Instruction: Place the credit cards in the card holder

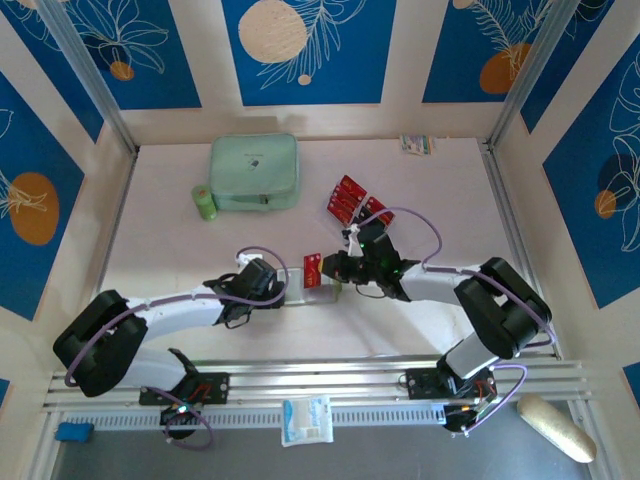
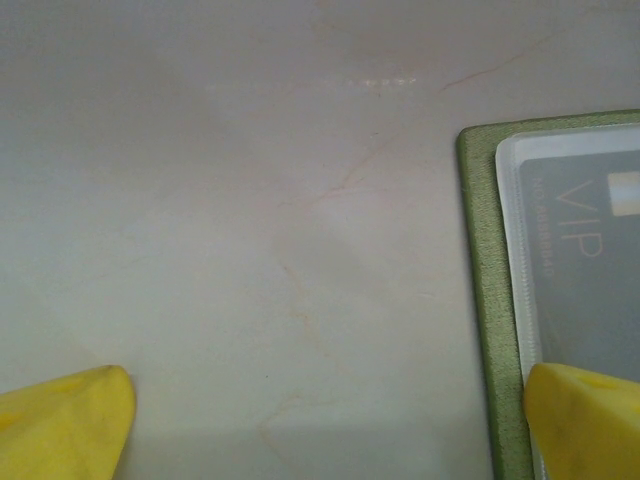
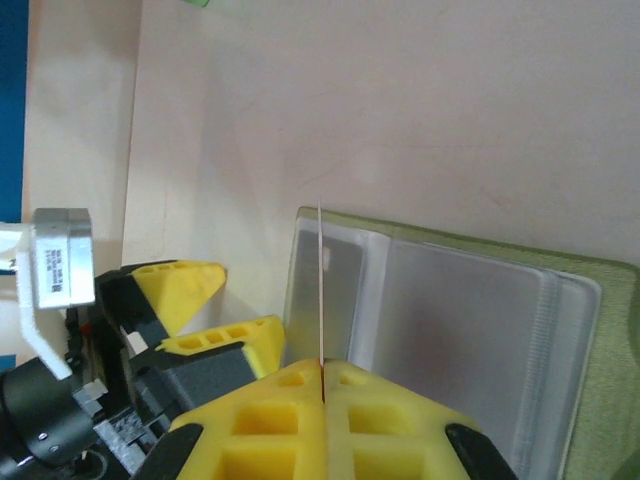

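Right gripper [image 3: 322, 378] is clamping a red card [image 3: 320, 290] edge-on at the open olive card holder [image 3: 615, 340]; left gripper [image 2: 325, 420] is gaping.

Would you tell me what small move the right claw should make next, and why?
Probably ease the right claw toward the card holder: it pinches a card edge-on right over the open holder's clear pockets, not yet slid in.

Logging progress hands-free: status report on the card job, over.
Left pincer open, one tip over wallet edge. Right pincer shut on red card, edge-on over wallet pocket. Spare cards lie beyond. Nothing blocking.
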